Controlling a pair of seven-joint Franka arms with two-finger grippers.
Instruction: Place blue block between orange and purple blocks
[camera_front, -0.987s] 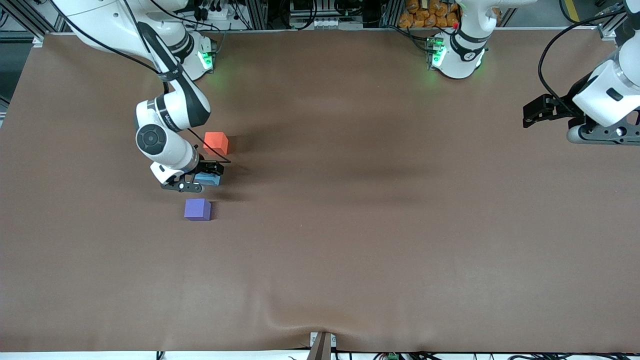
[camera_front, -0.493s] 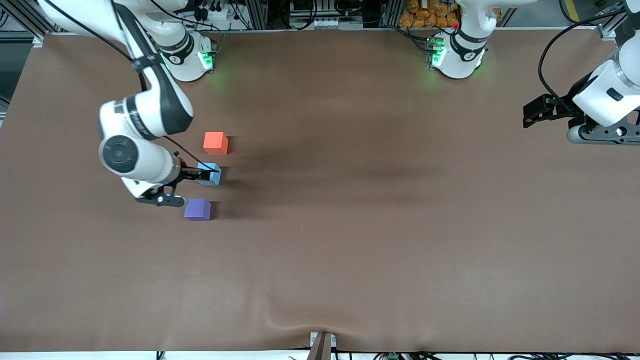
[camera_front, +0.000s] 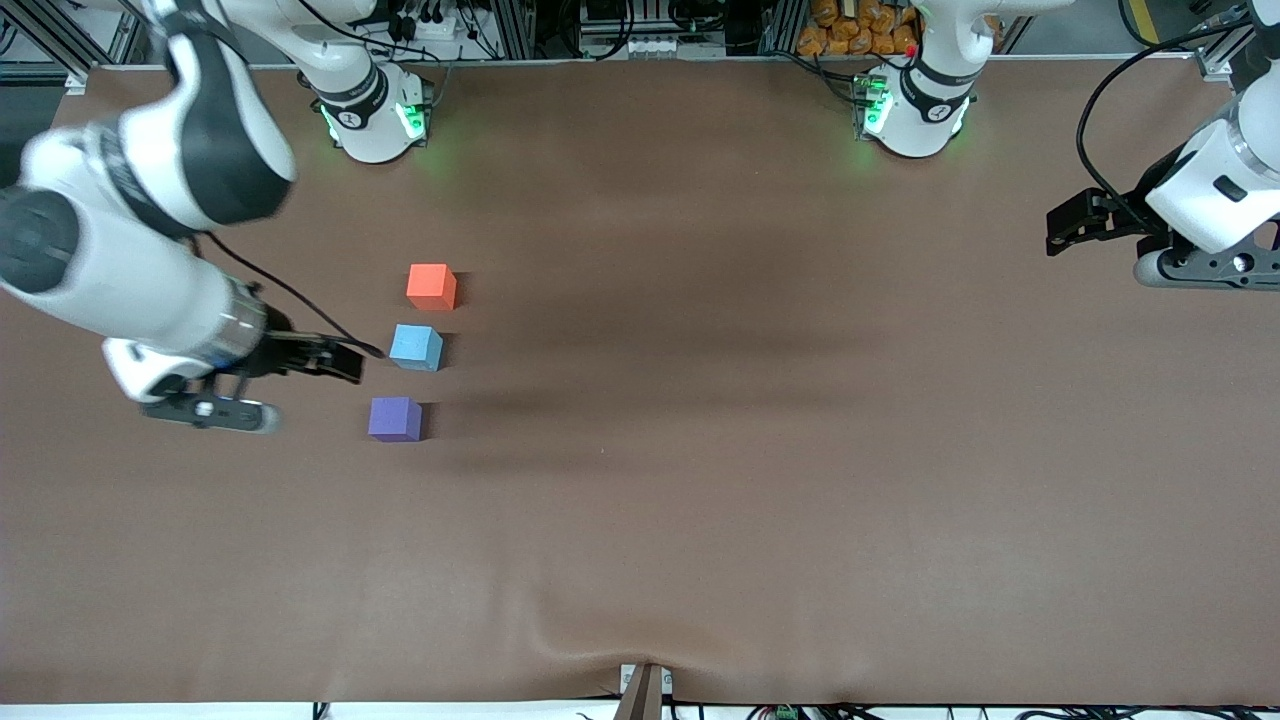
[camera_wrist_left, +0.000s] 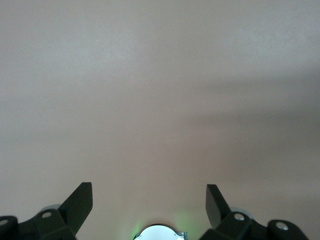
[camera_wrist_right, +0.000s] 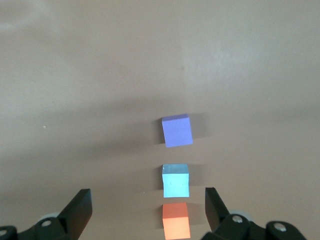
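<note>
Three small cubes stand in a short row on the brown table. The orange block (camera_front: 431, 286) is farthest from the front camera, the blue block (camera_front: 416, 347) is in the middle, and the purple block (camera_front: 395, 418) is nearest. All three stand apart. My right gripper (camera_front: 345, 362) hangs open and empty beside the row, toward the right arm's end of the table. Its wrist view shows the purple block (camera_wrist_right: 177, 131), the blue block (camera_wrist_right: 176, 181) and the orange block (camera_wrist_right: 175, 221) ahead of the spread right gripper (camera_wrist_right: 147, 200). My left gripper (camera_front: 1057, 230) waits open over the left arm's end; in its wrist view the left gripper (camera_wrist_left: 148, 195) sees bare table and a white arm base at the bottom edge.
Both arm bases (camera_front: 372, 112) (camera_front: 912, 112) glow green along the table edge farthest from the front camera. A small bracket (camera_front: 645, 690) sits at the nearest edge. The brown cloth (camera_front: 760, 450) spreads wide toward the left arm's end.
My right gripper has drawn back and up from the blue block toward the right arm's end. The blue block stays between the orange and purple ones. The left arm is unmoved.
</note>
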